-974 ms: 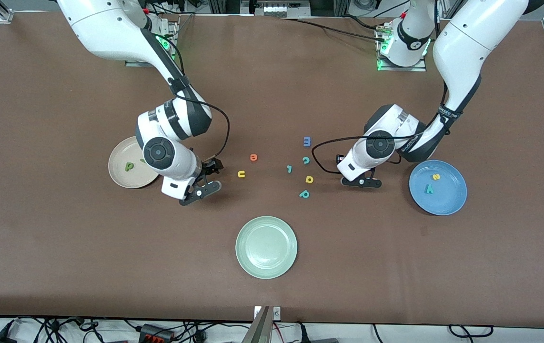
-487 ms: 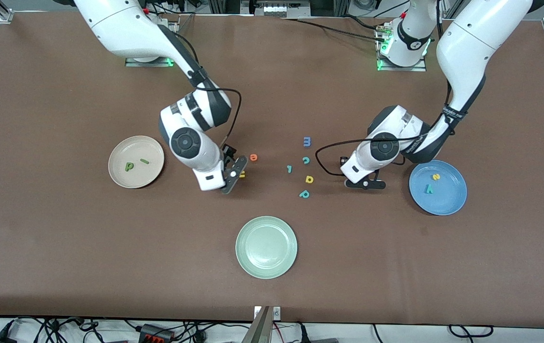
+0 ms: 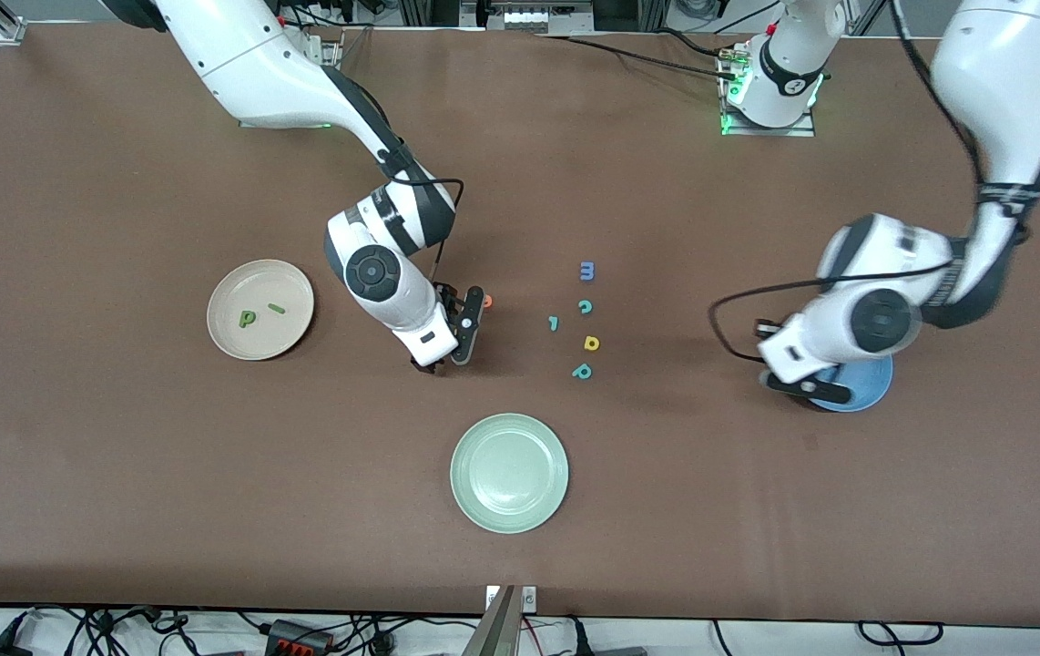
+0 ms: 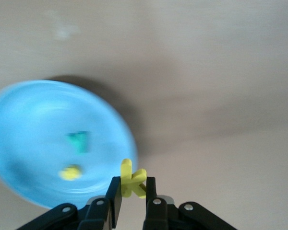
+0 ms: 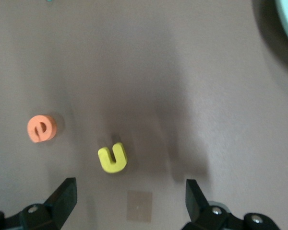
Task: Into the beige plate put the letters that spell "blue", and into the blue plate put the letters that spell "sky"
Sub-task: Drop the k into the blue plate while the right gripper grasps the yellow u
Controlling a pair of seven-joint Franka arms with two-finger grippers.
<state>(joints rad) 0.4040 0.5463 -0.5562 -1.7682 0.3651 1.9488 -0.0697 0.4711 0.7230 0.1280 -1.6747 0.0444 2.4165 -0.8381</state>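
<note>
Left gripper (image 4: 132, 199) pinches yellow k (image 4: 131, 178) upright over blue plate (image 4: 33, 139).

You have three plates: one beige plate (image 3: 285, 333), one pale green plate (image 3: 484, 439) and one blue plate (image 3: 874, 383). You have twelve foam letters in all: two green letters (image 3: 248, 318), four yellow letters (image 3: 591, 343), four teal letters (image 3: 582, 371), one orange letter (image 5: 41, 128) and one blue letter (image 3: 586, 270). Count the yellow k (image 4: 132, 179) among the four yellow ones.
</note>
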